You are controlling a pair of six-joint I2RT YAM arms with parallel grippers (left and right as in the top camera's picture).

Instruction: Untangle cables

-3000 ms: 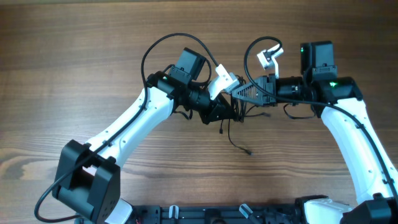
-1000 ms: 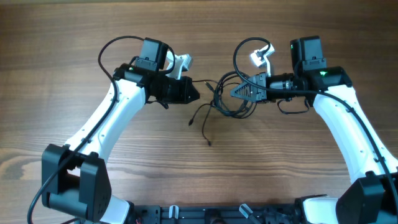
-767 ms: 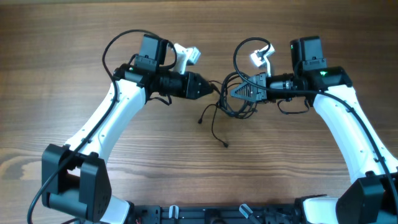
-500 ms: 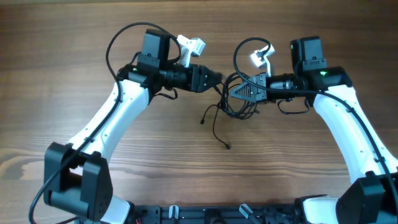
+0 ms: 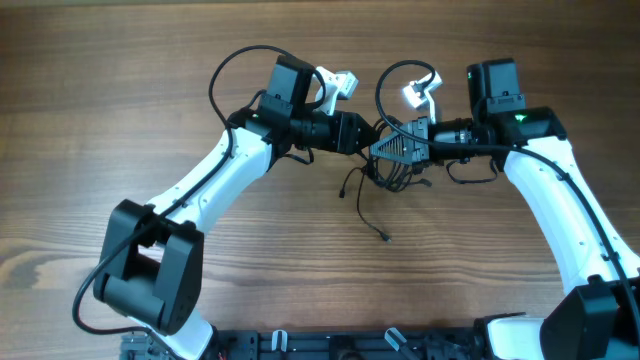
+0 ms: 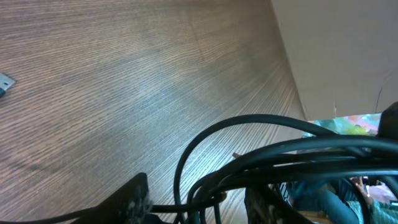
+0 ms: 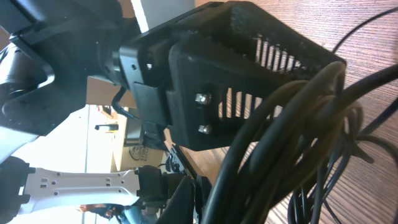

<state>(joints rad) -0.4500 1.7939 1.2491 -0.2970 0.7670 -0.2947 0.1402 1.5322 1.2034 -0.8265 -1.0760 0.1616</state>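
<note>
1. Wood-grain worktop (image 5: pixel 120 80) spreads under two white arms whose black ends meet nose to nose at the upper middle of the overhead view.
2. Thin black cables (image 5: pixel 388 176) sit in a knotted clump right at that meeting point, their loops bunched just below the two ends.
3. One strand trails from the clump toward the near edge and ends in a small plug (image 5: pixel 386 238) hanging above the wood, well apart from either arm; a shorter strand hangs off the clump's left side.
4. Reaching in from the right, the right gripper (image 5: pixel 384 150) has its jaws pinching the cables. Its wrist camera shows a thick sheaf of dark strands pressed against a slotted black finger (image 7: pixel 249 87).
5. Coming in from the left, the left gripper (image 5: pixel 367 133) has its jaws spread. Its wrist camera shows the two fingertips (image 6: pixel 134 199) standing apart at the bottom edge, with several strands arching across the gap between them.
6. Whether those strands actually touch the left fingers cannot be told from either view.
</note>
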